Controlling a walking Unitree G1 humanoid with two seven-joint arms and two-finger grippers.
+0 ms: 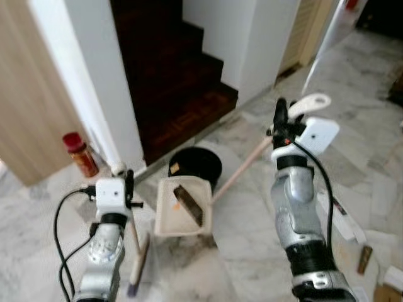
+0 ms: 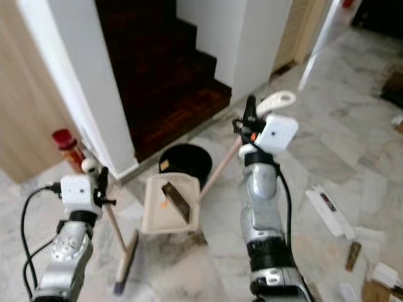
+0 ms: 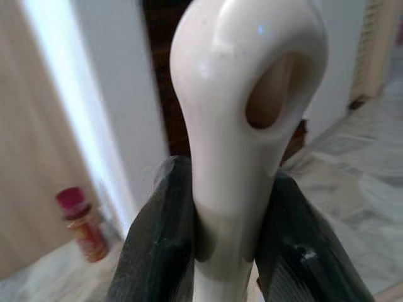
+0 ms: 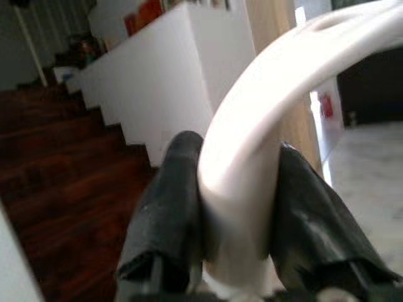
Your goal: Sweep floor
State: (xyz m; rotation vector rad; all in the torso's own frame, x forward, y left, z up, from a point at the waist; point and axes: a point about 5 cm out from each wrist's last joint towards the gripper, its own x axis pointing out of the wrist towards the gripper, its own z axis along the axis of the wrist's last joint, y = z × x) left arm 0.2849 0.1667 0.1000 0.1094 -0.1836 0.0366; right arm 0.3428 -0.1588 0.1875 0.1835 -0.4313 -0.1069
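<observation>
My left gripper (image 1: 128,182) is shut on the white looped top of a broom handle (image 3: 242,113). The broom's head (image 1: 141,261) rests on the marble floor by my left arm. A cream dustpan (image 1: 167,217) is held up off the floor ahead, with a brown piece (image 1: 189,204) and small orange bits inside. Its long pinkish pole (image 1: 242,167) slants up to a white grip (image 1: 310,102). My right gripper (image 1: 280,119) is raised and shut on that white grip (image 4: 252,145).
A black round bin (image 1: 196,165) stands just behind the dustpan. Dark wooden stairs (image 1: 176,69) rise beyond a white wall corner (image 1: 101,94). A red-capped bottle (image 1: 80,154) stands at the left wall. Flat boxes (image 1: 343,217) and scraps (image 1: 364,259) litter the floor at right.
</observation>
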